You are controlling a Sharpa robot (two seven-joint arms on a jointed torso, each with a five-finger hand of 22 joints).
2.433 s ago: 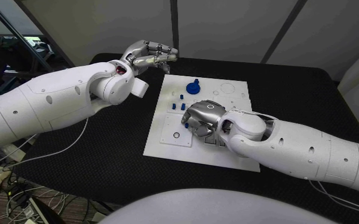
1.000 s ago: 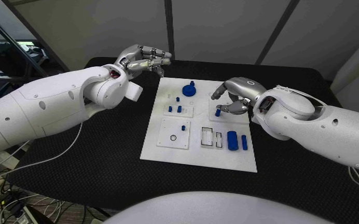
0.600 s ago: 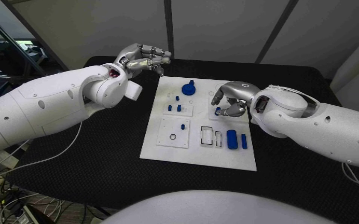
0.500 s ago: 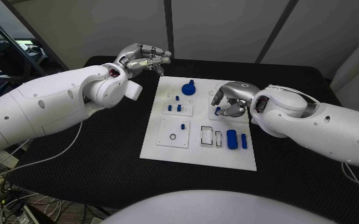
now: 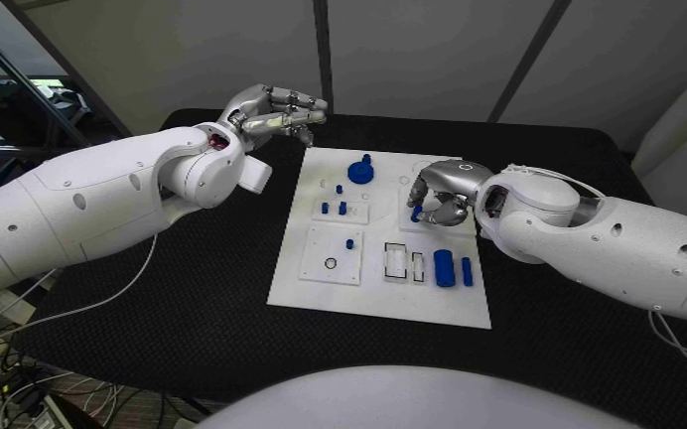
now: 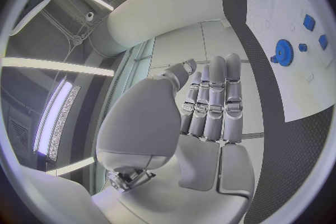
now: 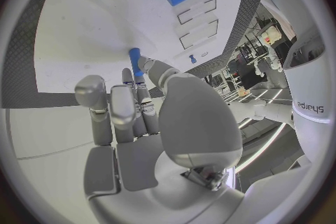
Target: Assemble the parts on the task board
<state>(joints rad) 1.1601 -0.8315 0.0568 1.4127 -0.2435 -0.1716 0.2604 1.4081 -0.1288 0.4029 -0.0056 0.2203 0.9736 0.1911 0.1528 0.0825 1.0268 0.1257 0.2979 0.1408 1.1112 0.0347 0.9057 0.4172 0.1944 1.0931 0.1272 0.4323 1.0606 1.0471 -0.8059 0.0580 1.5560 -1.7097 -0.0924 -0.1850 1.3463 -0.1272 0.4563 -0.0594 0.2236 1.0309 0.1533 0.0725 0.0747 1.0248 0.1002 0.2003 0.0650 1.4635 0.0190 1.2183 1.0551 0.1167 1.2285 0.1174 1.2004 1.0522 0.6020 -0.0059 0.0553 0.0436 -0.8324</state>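
right hand (image 5: 441,194): fingers pinch blue peg (image 7: 135,61) | left hand (image 5: 276,111): fingers curled, holding nothing

Cool, even light fills the room. The matte black table (image 5: 573,166) swallows it, while the glossy white task board (image 5: 384,295) shines softly. Both wrist views bow straight edges hard toward their dark circular rims; bright ceiling strip lights (image 6: 59,115) glare at the left.

I see the white task board (image 5: 321,280) flat on the bench, blue parts (image 5: 446,268) scattered across it, one peg (image 5: 417,214) pinched upright by my right hand (image 5: 447,194).
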